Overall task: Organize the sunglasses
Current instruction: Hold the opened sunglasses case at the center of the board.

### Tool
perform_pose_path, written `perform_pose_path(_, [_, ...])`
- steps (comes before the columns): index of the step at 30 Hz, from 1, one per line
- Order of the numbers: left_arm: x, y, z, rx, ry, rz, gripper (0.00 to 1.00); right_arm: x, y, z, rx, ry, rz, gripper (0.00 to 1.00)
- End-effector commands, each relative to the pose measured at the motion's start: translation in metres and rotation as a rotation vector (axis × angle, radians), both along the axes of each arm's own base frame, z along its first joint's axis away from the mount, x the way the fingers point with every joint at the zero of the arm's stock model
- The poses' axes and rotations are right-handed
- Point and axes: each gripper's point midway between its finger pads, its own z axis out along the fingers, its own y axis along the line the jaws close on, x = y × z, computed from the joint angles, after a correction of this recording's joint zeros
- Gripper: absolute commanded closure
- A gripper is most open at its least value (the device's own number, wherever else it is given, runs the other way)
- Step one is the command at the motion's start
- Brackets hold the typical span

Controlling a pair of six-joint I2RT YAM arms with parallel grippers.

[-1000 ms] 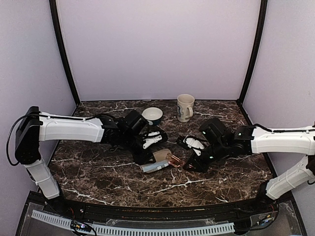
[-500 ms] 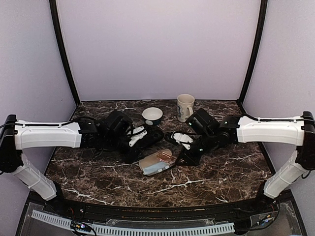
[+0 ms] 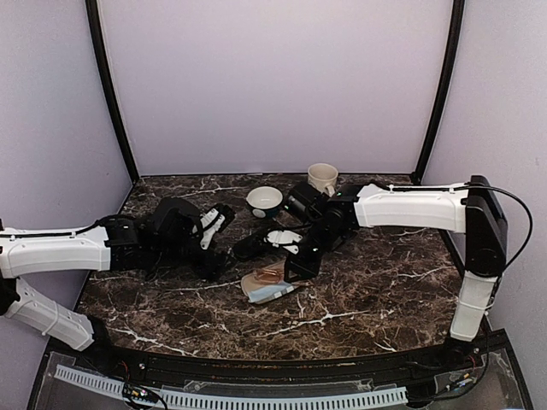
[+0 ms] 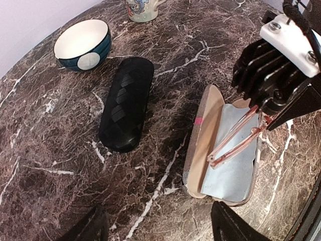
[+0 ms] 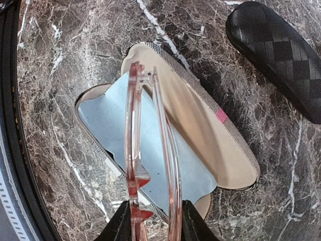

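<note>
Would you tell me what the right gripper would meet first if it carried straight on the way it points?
Probably the blue cloth in the open case: the right gripper, holding the sunglasses, points down into it. How far above it sits is unclear.

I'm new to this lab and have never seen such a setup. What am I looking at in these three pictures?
Two robot arms work at a marble table. One picture looks down from above. The other two come from a camera on each wrist. The right hand pinches folded pink-framed glasses over an open striped case lined with a blue cloth. The left hand is open and empty. A closed black case, a bowl and a mug also sit there.
</note>
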Motion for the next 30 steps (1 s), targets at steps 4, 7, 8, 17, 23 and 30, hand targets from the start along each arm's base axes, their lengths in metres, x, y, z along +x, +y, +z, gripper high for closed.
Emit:
perform_pose_path(4, [0.011,0.006,0.005,-0.058,-0.009,0.066,0.28,-0.001,0.008,0.015,0.028,-0.081,0.198,0.69])
perform_pose_path(7, [0.014,0.006,0.004,-0.066,-0.008,0.070,0.28,-0.007,0.014,0.021,0.085,-0.100,0.284,0.72])
perform_pose_path(8, [0.014,0.006,0.003,-0.065,-0.005,0.070,0.28,-0.005,0.017,0.023,0.104,-0.112,0.293,0.74])
perform_pose_path(17, [0.016,0.001,-0.002,-0.058,0.010,0.060,0.28,0.009,0.017,0.012,0.129,-0.076,0.283,0.83])
perform_pose_path(23, [0.017,-0.004,-0.006,-0.069,0.023,0.049,0.28,0.010,0.016,0.016,0.254,-0.009,0.285,0.83])
perform_pose_path(30, [0.018,-0.007,-0.007,-0.070,0.030,0.046,0.28,0.007,0.016,0.020,0.411,0.108,0.319,0.83])
